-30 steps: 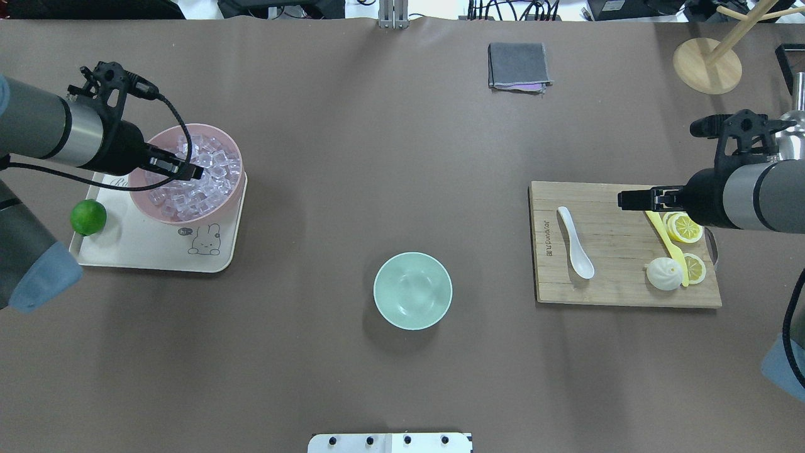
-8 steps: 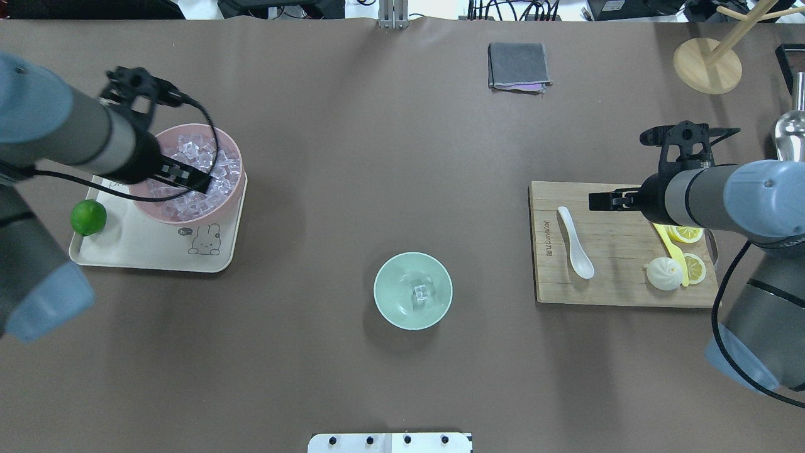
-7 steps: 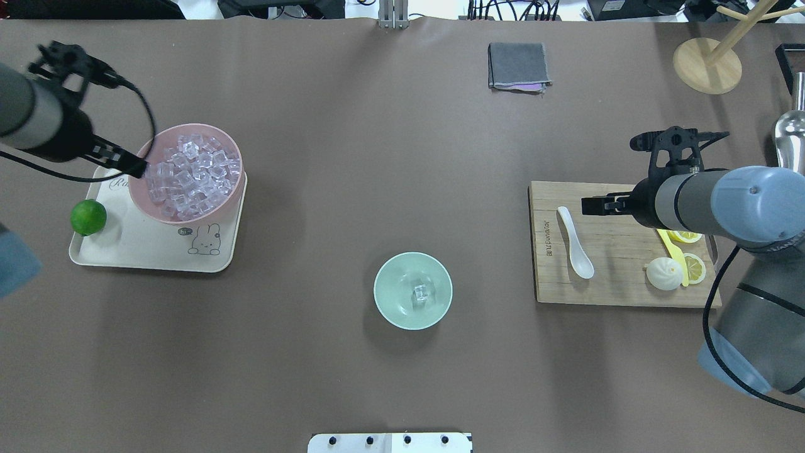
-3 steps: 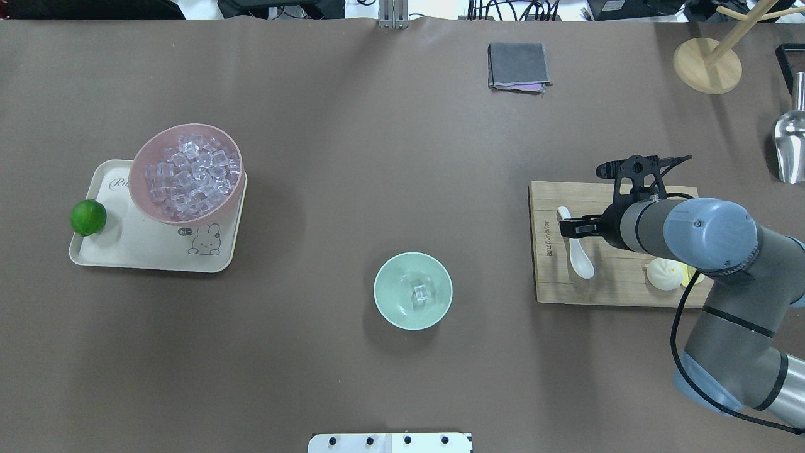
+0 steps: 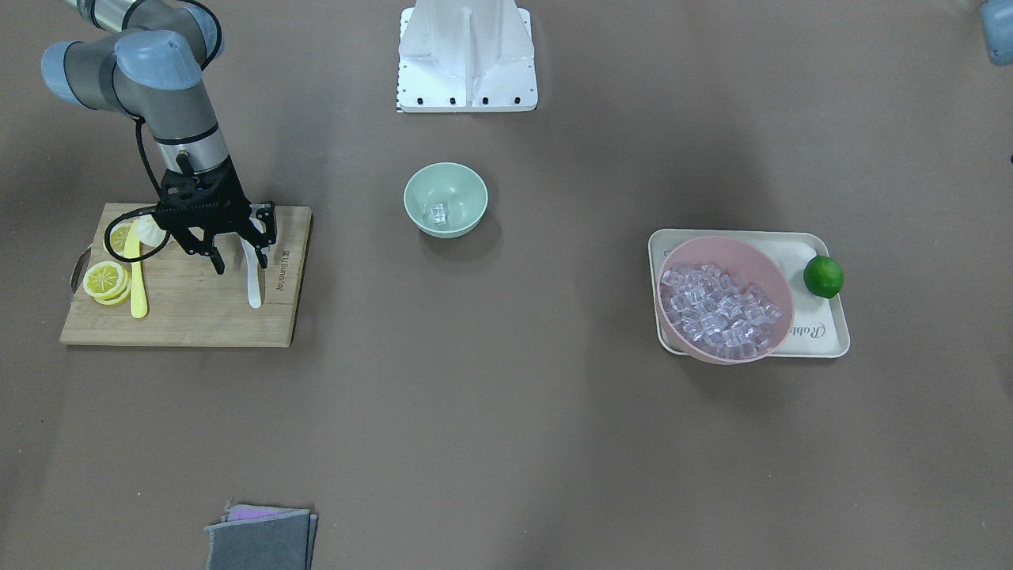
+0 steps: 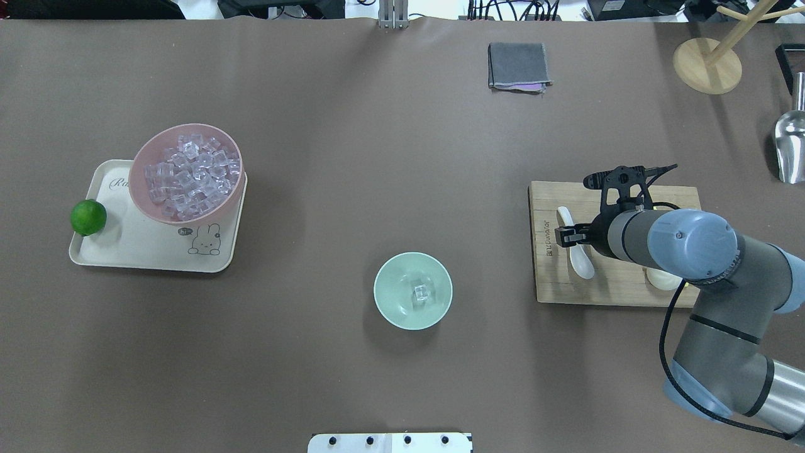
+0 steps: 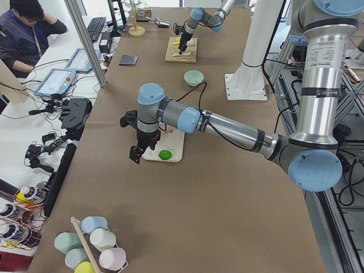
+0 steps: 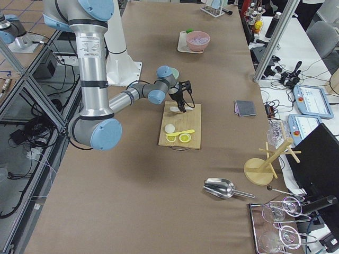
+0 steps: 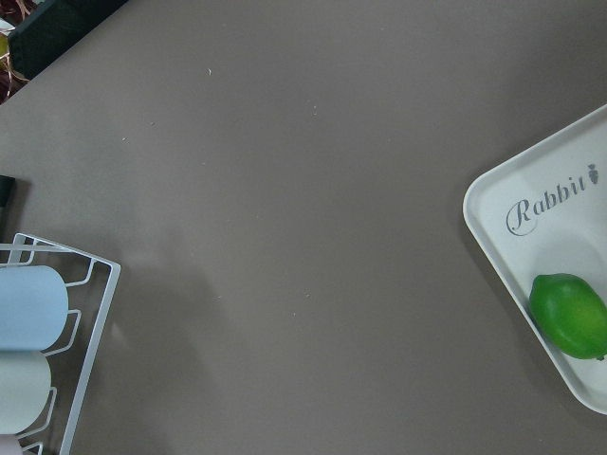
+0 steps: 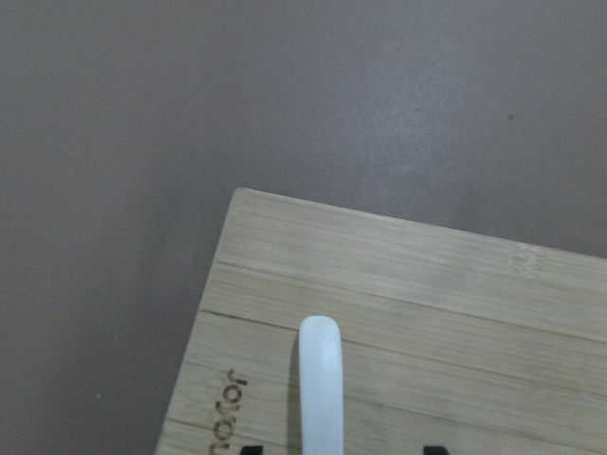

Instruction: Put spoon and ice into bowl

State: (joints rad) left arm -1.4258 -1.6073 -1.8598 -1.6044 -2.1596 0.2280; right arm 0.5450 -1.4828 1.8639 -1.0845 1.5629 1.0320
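Observation:
The white spoon (image 6: 582,265) lies on the wooden cutting board (image 6: 616,286), handle pointing away from the robot. My right gripper (image 6: 562,236) is open, low over the spoon's handle. In the right wrist view the handle (image 10: 321,379) lies between the two dark fingertips (image 10: 248,449) with a gap on each side. The mint-green bowl (image 6: 388,277) stands mid-table with one ice cube (image 6: 421,293) inside; the cube also shows in the front view (image 5: 437,212). My left gripper (image 7: 135,153) shows only in the exterior left view, beside the tray; it is wide open.
A pink bowl (image 6: 136,189) full of ice cubes (image 6: 188,179) sits on a cream tray (image 6: 126,248) with a lime (image 6: 88,217). A bun (image 5: 147,229), lemon slices (image 5: 105,279) and a yellow knife (image 5: 136,277) share the board. A grey cloth (image 6: 517,66), a wooden stand (image 6: 707,66) and a metal scoop (image 6: 791,151) are at the back.
An ice cube has appeared in the mint bowl. My left arm has pulled back from the pink bowl, out of the overhead view. My right gripper has moved onto the spoon's handle.

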